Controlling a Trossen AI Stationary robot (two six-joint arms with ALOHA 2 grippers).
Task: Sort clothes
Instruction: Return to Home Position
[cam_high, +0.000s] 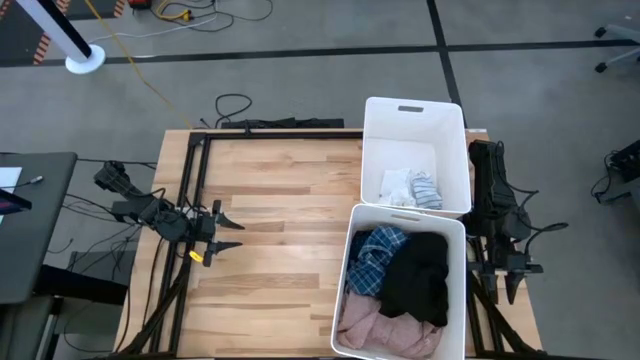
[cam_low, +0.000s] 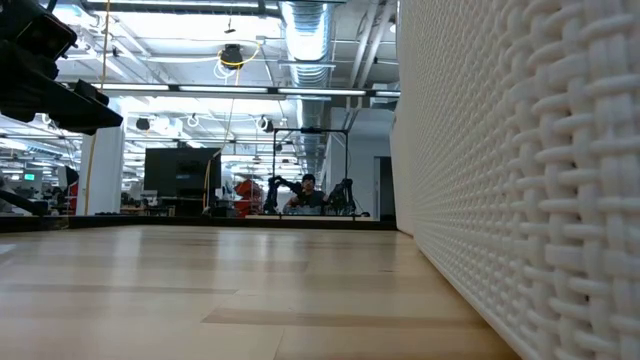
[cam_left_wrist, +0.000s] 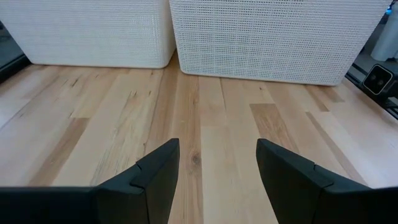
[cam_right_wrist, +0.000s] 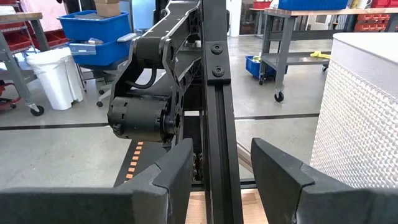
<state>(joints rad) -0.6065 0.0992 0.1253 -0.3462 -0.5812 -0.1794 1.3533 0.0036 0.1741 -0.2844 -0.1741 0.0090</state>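
At the left of the high frame, my left gripper (cam_high: 233, 232) hangs over the table (cam_high: 280, 180) near its left edge. Its jaws are apart, holding nothing, and point right toward the two bins. Right of centre, the upper bin (cam_high: 372, 150) holds the small white and striped socks (cam_high: 410, 188). Just below it, the lower bin (cam_high: 405, 211) holds the rest: the blue plaid shirt (cam_high: 375, 258) at its upper left, the black garment (cam_high: 420, 275) at its upper right, the pink garment (cam_high: 385, 325) along the bottom. At the far right, my right gripper (cam_high: 508, 288) sits just beside the lower bin, jaws apart, gripping nothing
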